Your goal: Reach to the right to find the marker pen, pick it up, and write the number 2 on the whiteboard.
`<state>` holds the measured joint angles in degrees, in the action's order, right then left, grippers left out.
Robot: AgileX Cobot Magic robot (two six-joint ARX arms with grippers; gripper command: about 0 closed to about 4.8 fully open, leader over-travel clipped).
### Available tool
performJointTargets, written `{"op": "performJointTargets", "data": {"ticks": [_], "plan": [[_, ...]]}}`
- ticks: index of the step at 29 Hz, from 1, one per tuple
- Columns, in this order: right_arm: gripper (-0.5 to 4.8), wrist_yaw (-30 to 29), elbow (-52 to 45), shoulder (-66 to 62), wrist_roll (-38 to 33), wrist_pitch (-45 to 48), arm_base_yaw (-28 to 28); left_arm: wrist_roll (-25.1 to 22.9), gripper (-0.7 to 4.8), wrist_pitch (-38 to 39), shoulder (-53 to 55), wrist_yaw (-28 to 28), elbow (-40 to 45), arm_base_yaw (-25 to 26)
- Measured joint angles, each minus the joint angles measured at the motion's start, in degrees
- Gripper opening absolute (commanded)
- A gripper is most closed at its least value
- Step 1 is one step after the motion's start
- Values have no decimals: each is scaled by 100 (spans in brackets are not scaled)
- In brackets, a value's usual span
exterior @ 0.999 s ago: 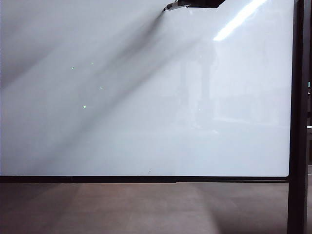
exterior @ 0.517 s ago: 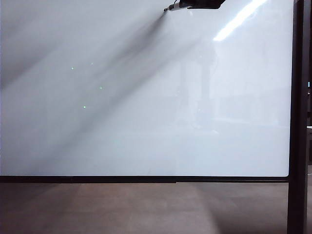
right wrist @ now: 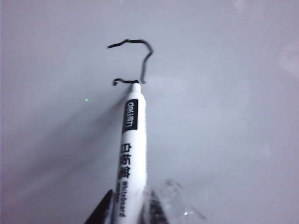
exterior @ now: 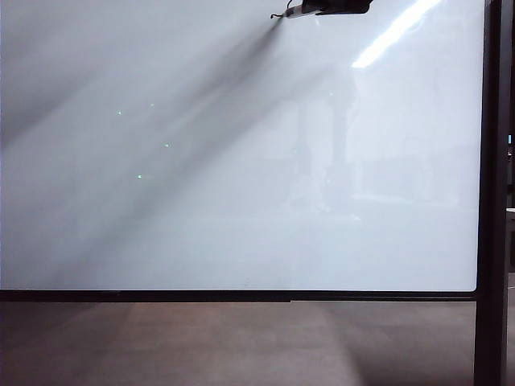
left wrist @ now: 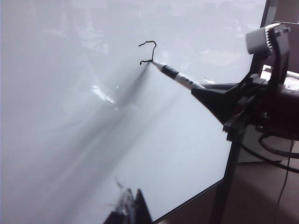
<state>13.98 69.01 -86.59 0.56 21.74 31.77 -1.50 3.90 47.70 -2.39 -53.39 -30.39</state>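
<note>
My right gripper (right wrist: 128, 207) is clamped on the marker pen (right wrist: 131, 154), holding the lower barrel between its jaws. The pen sticks straight out ahead of the gripper, and its tip touches the whiteboard (right wrist: 224, 116). The number 2 (right wrist: 133, 60) lies just beyond the tip: a curved top stroke, a slanted downstroke, and a short base stroke that ends right at the pen tip. The mark is thin, black and angular.

In the left wrist view, my right gripper (left wrist: 210, 95) reaches in from the board's framed edge, with the marker pen (left wrist: 175, 74) meeting the number 2 (left wrist: 147, 52) on the whiteboard (left wrist: 70, 140).

My left gripper (left wrist: 128, 210) hangs well apart from the writing, back from the board surface. Only its fingertips show; I cannot tell its state.

In the exterior view, my right gripper (exterior: 338, 6) sits at the picture's upper edge.
</note>
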Motion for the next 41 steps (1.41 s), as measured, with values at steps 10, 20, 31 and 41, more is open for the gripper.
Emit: {"op": "performJointTargets", "data": {"ticks": [10,20,31,41], "plan": [[40,98,0,20,-2,-20,13,0,-5,0,0,-2,0,0],[40,-446,2,310,-26,-122,4,0,-5,17,0,-2,2,0],[40,-671,2,186,39,-131,-22,0,-5,20,2,-2,0,0],[40,-750,0,50,48,-9,-52,0,-5,20,0,-2,2,0]]}}
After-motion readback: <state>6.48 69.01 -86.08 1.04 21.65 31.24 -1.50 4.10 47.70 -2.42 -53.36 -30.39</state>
